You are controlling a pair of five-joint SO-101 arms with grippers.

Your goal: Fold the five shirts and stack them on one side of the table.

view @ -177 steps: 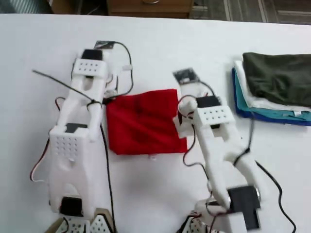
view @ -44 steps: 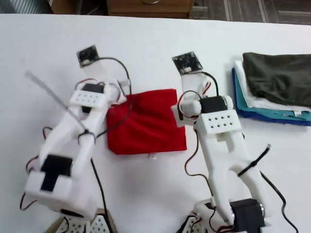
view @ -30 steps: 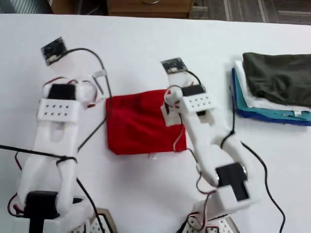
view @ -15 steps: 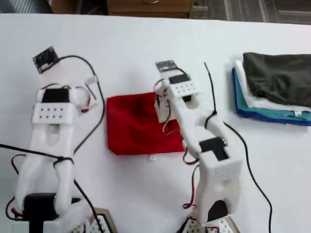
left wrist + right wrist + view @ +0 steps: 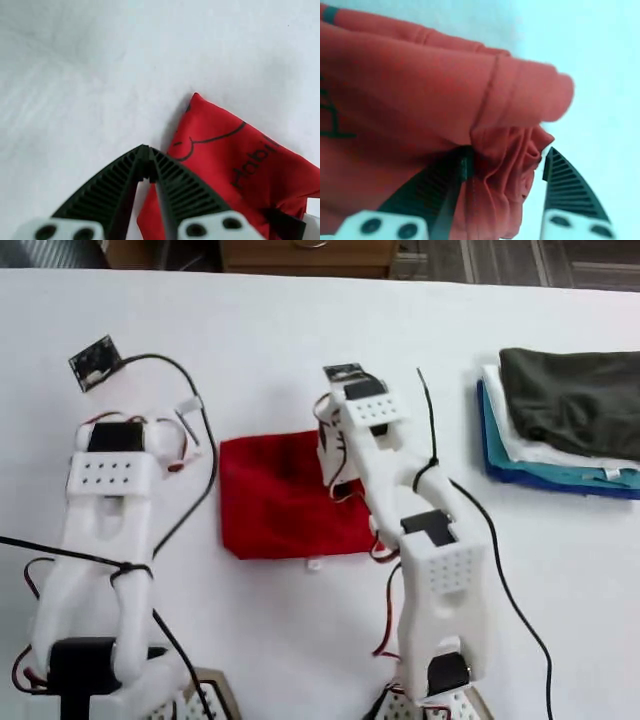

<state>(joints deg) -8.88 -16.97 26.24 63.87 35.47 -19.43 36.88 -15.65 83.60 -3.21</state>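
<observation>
A folded red shirt (image 5: 275,495) lies flat in the middle of the table. My right arm (image 5: 375,420) hangs over its right edge. In the right wrist view my right gripper (image 5: 507,167) is open, one finger on each side of a bunched fold of the red shirt (image 5: 420,90). My left arm (image 5: 110,470) stands left of the shirt, apart from it. My left gripper (image 5: 146,152) is shut and holds nothing, its tips over bare table beside a corner of the red shirt (image 5: 235,165). A stack of folded shirts (image 5: 570,400), dark green on top, sits at the right.
The white table (image 5: 300,320) stretches bare behind both arms and in front of the red shirt. The stack's lower layers, white, teal and blue (image 5: 560,480), reach close to the right edge of the view. Loose cables (image 5: 205,455) trail from both arms.
My left arm drew back left, off the red shirt. My right arm swung left over the shirt's right edge and now has a fold between its fingers.
</observation>
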